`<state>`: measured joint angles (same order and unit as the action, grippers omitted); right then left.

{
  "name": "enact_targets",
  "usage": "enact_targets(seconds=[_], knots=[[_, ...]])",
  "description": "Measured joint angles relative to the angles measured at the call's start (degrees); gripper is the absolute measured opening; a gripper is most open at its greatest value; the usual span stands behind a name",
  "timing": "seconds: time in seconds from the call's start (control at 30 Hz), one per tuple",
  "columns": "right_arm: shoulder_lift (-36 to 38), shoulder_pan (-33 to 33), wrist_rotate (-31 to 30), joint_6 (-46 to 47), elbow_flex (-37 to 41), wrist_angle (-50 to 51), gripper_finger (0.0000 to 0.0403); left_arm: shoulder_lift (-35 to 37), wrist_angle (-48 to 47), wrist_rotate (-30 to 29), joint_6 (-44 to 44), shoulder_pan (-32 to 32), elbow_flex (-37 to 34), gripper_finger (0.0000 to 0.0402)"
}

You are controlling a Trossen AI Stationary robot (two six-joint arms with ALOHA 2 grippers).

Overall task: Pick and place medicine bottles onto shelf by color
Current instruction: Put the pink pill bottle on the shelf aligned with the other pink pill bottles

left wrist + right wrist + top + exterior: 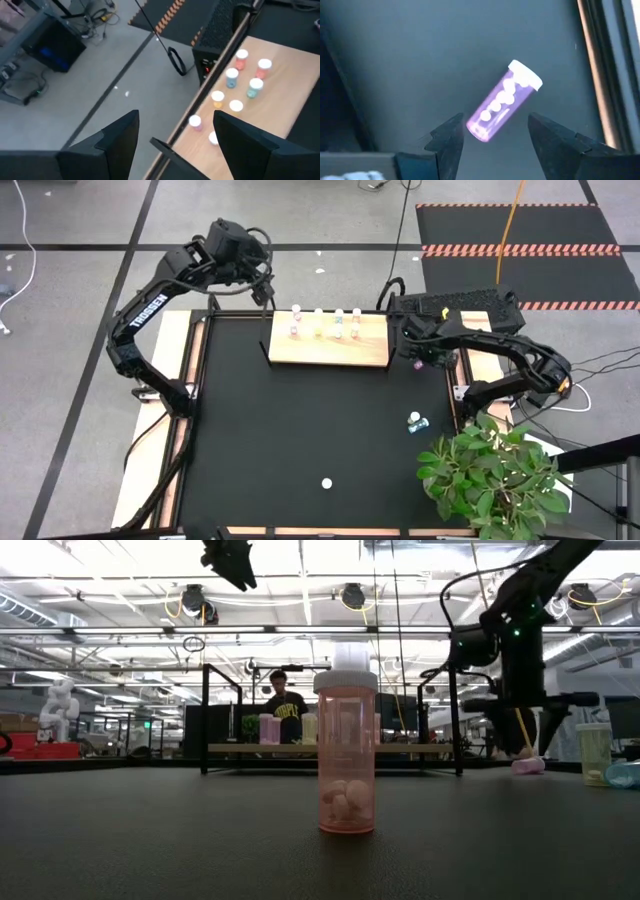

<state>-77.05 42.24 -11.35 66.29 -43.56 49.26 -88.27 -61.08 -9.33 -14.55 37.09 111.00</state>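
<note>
The black desk (pixel 300 430) carries the light-wood shelf (pixel 330 350) at its far edge, where eight medicine bottles (pixel 326 323) are already stood in two rows, pink at one end, then pale yellow, teal and pink-orange. The task is judged well under way but unfinished: a lone pink bottle (pixel 326 483) stands near the desk's front edge, a pale yellow and a teal bottle (pixel 414 422) rest near the right side, and a purple bottle (pixel 503 100) lies on its side close to the shelf's right end. The right gripper (pixel 492 137) is poised over that purple bottle, jaws apart and empty, the bottle lying between and just beyond them. The left gripper (pixel 172 140) is held high behind the shelf, jaws apart.
</note>
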Motion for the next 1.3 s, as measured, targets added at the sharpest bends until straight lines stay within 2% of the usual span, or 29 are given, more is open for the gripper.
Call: enact_targets(seconds=[0.3,0.47,0.57,0.77,0.9,1.07,1.3], knots=[[-0.05,0.04,1.34,8.35,6.86,-6.04,0.0212,-0.02,0.90,0.03,-3.37,0.01,0.00,0.0257],[0.11,0.02,0.86,9.62,9.63,-9.17,0.0205,0.00,0.90,0.03,-3.82,0.01,0.00,0.0257],[0.19,0.02,0.48,9.18,9.79,-9.17,0.0178,0.00,0.91,0.03,-3.80,0.00,0.00,0.0257],[2.65,0.02,-1.47,7.98,9.94,-7.54,0.0096,0.00,0.90,0.03,-2.32,-0.09,0.00,0.0257],[6.20,0.06,-2.46,6.49,10.20,-5.74,0.0078,0.00,0.88,0.03,-0.49,-0.16,0.00,0.0257],[13.35,0.01,-2.33,4.83,10.18,-5.30,0.0096,0.00,1.07,0.04,0.78,-0.16,0.00,0.0257],[25.18,-0.28,-2.49,-9.19,10.09,-10.99,0.0101,-2.10,3.17,4.58,5.16,-0.49,-0.02,0.0257]])
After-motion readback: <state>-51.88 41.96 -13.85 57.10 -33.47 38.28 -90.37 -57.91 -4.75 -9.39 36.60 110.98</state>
